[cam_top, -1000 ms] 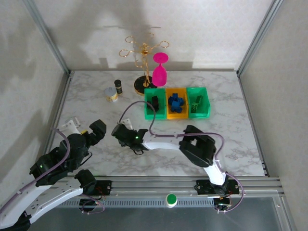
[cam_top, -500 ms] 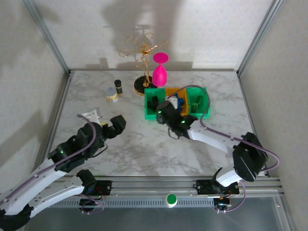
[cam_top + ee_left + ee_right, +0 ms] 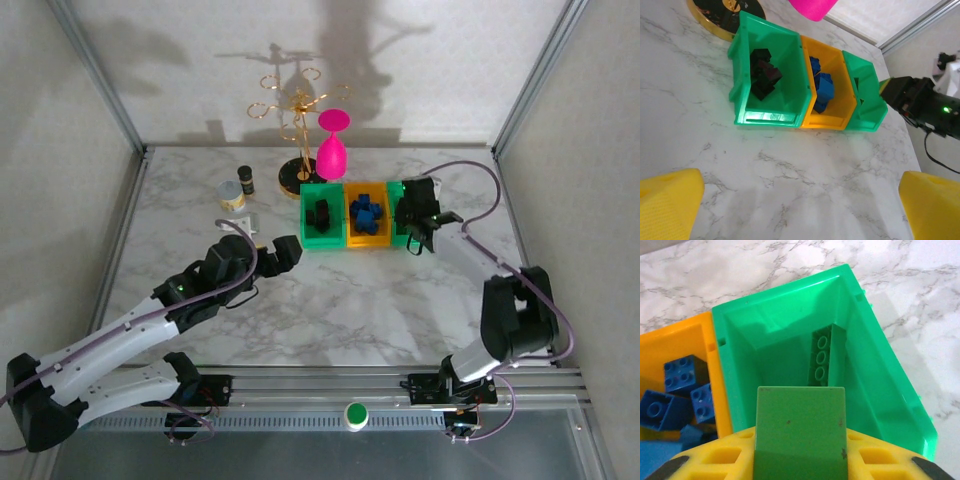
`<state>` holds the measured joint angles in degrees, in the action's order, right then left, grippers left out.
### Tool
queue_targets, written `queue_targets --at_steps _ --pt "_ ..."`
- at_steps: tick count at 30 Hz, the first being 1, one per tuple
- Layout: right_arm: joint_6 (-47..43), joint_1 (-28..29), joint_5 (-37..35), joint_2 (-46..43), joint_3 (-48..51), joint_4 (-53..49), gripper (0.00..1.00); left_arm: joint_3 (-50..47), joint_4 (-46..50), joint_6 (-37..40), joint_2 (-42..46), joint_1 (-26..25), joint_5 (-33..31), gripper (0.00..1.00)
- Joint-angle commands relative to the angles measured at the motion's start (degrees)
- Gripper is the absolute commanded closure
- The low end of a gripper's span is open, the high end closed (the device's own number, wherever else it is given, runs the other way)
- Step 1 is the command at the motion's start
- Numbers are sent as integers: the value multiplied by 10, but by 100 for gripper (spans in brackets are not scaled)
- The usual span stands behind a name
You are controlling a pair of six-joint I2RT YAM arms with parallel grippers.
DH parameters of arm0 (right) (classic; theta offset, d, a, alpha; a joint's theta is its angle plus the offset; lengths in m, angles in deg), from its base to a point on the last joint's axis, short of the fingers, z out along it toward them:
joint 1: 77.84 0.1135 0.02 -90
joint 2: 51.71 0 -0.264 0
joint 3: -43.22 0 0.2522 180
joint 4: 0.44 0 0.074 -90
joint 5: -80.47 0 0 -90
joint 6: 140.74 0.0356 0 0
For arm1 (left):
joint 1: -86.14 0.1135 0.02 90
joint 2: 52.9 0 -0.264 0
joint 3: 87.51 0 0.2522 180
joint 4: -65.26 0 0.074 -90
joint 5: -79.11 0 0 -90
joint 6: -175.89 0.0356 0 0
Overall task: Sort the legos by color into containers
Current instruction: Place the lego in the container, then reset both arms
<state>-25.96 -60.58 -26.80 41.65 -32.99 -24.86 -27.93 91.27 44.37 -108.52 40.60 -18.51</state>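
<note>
While the right pincer [image 3: 800, 462] pinches a green brick [image 3: 800, 425] over the right green bin [image 3: 877, 390], the left pincer [image 3: 800, 200] is spread. Only this drop seems left.

Left arm [image 3: 130, 325] stretches on a long diagonal from its base at the near-left corner toward the middle of the table. Its forearm is held well above the table, and the left gripper [image 3: 283, 250] has its jaws spread wide, the yellow fingertips [image 3: 670, 200] well apart. Right arm [image 3: 512, 310] rises from its base, folds at the elbow near the right edge and reaches toward the far side. There the right gripper [image 3: 418, 230] tilts downward, its jaws clamped on a green brick [image 3: 800, 425].
</note>
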Motion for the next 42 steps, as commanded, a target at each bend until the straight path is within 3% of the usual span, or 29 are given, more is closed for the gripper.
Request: queue_targets --at_steps 1,7,15,21,24,28,31,33,38,39,42 --pt "-27 -15 20 39 -44 20 64 -6 -26 15 -4 5 7 0" --pt "-35 -23 26 100 -95 9 59 -12 -26 20 -10 10 -4 0" --pt "-39 -27 13 32 -86 3 42 -14 -38 30 -13 29 -18 0" --pt "-42 -68 -46 -121 34 69 17 -16 -63 55 -4 99 -148 0" --pt "-67 -106 -110 -200 156 172 5 -59 -137 99 3 145 -265 0" --pt "-99 -161 -137 -235 312 352 1 -143 -301 215 -22 231 -377 0" --pt "-138 -172 -105 -231 416 526 1 -201 -421 259 -55 308 -354 0" --pt "-146 -179 -86 -208 461 636 1 -251 -520 274 -86 355 -289 0" --pt "-152 -198 32 -107 472 753 1 -358 -767 339 -150 393 -182 0" --pt "-160 -192 41 -107 462 730 1 -367 -808 340 -172 400 -159 0" --pt "-201 -173 82 -88 501 815 1 -355 -825 342 -224 422 -83 0"
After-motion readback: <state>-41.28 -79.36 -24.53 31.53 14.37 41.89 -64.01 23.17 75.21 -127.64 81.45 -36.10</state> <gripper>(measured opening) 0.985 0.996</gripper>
